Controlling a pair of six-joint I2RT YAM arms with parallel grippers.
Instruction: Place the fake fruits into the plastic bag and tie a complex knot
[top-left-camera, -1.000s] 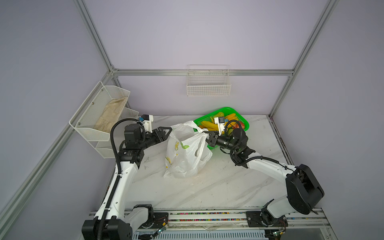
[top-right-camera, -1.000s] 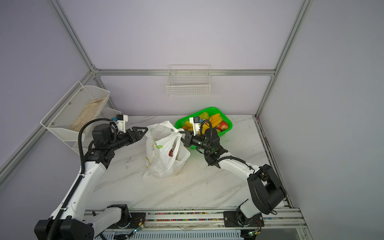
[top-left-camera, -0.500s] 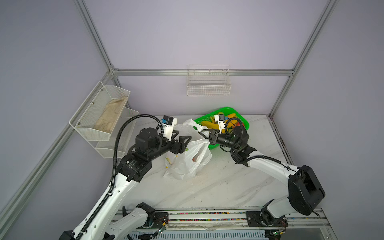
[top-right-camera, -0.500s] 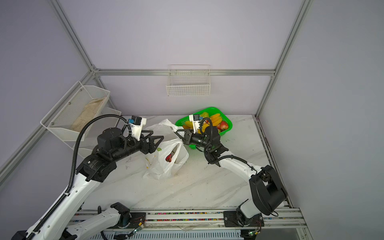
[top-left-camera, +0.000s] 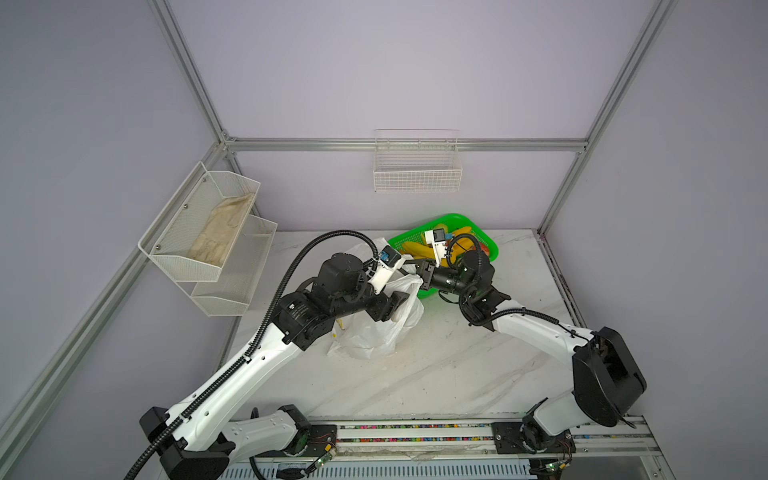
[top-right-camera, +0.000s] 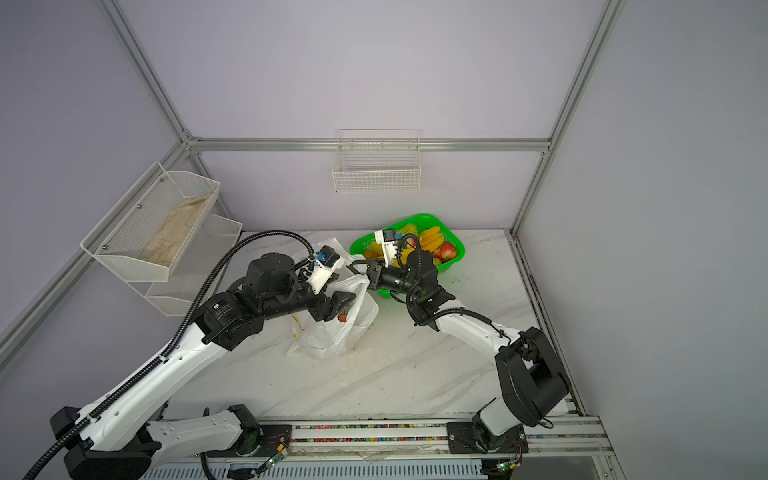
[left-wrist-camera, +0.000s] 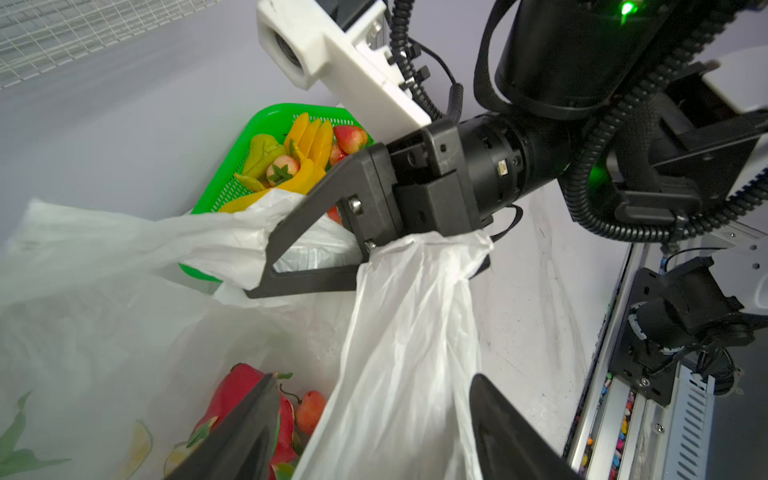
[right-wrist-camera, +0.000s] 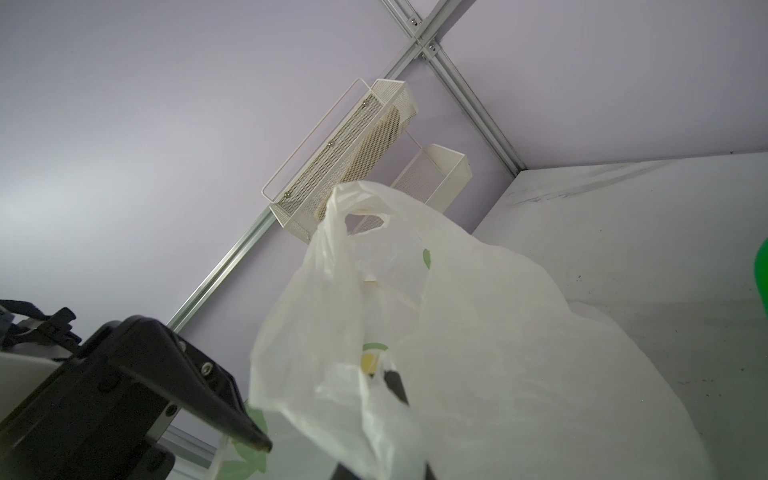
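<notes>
- In both top views: found the plastic bag (top-left-camera: 374, 332) slumped on the marble table (top-left-camera: 457, 365), just beside the green basket (top-left-camera: 478, 230).
- Saw the right gripper (top-right-camera: 359, 266) clamped tight on the bag's upper edge and raised toward the basket, probably to keep the mouth up and open.
- Noted the left gripper (top-right-camera: 338, 307) at that mouth, above a red fruit (top-right-camera: 343, 318) already inside.
- Counted most fake fruits (top-right-camera: 432, 241) as still in the basket, so judged the loading far from done and the knot not begun.
- Left wrist: looked past the left gripper's own spread jaws, with a hanging strip of bag film between them, unpinched, and nothing in their hold.
- Made out a pink dragon fruit (left-wrist-camera: 245, 390) and a small red one (left-wrist-camera: 309, 409) low in the bag.
- Judged that strip and the right gripper's closed fingers to bar the straight way to the basket.
- Right wrist: saw mostly bag film draped over the right gripper's fingers, with the free handle loop (right-wrist-camera: 361, 216) standing up.
- Beyond, spotted the wire shelf (right-wrist-camera: 299, 187) with its beige cloth (right-wrist-camera: 376, 141) on the wall, well apart from the work.
</notes>
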